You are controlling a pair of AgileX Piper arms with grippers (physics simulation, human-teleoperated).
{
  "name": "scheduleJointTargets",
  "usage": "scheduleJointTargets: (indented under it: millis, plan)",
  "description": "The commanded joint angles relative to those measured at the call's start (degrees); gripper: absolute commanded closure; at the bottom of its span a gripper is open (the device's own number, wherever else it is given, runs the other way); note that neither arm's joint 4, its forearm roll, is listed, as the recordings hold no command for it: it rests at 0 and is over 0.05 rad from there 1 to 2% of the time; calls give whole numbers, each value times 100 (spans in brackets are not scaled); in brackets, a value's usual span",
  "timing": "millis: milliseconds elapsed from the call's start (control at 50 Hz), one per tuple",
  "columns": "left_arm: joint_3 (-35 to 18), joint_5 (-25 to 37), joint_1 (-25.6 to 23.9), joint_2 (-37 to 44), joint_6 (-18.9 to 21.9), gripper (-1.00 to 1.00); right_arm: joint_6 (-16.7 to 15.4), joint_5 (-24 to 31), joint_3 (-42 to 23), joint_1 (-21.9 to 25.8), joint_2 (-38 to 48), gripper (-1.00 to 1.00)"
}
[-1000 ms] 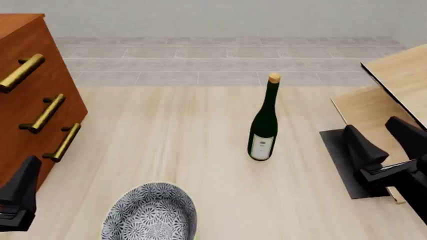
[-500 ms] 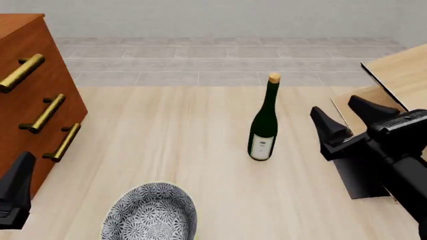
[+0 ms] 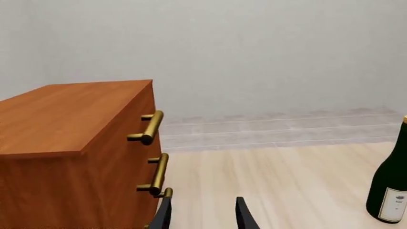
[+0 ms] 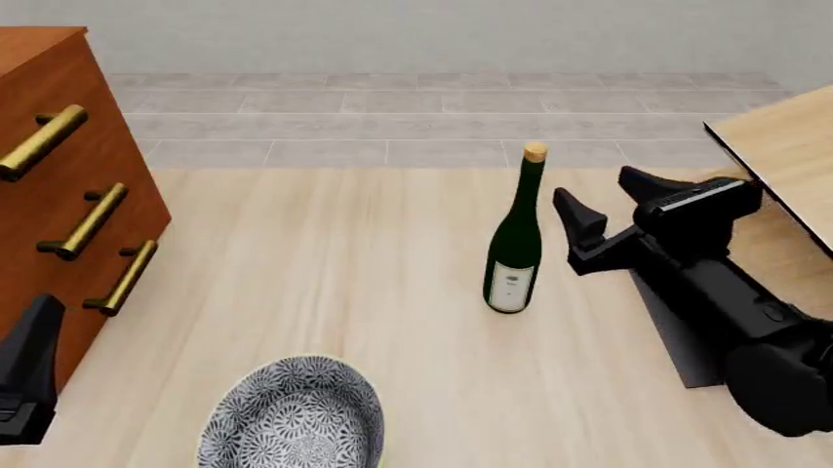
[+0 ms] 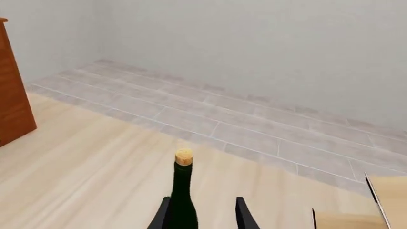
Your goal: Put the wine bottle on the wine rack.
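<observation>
The wine bottle [image 4: 514, 244] stands upright on the light wood table, dark green with a tan cork and a white label. My right gripper [image 4: 612, 200] is open just to the bottle's right, level with its neck and not touching it. In the right wrist view the bottle [image 5: 183, 191] rises close ahead, in line with one of the fingers [image 5: 244, 217]. The wine rack [image 4: 781, 146], slanted light-wood panels on a black base, sits at the right edge, partly behind the right arm. My left gripper [image 4: 29, 375] is open at the lower left, far from the bottle [image 3: 389, 191].
A reddish-brown drawer cabinet [image 4: 53, 195] with brass handles fills the left side, close to the left gripper [image 3: 202, 217]. A patterned bowl [image 4: 297, 414] lies at the near edge. Grey tiled floor and a wall lie beyond the table.
My right arm has swung left and forward from beside the rack base to the bottle's right side, with its fingers still apart. The left gripper has barely moved.
</observation>
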Motion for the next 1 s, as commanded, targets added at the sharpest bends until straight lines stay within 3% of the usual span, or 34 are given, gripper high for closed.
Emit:
scheduleJointTargets:
  millis: [20, 1000]
  plan:
    - [28, -12, 55, 0, 15, -100, 15, -158, -426, 72, 647, -100]
    - [403, -231, 295, 1, 193, -100, 174, -239, -1860, 420, 2524, -100]
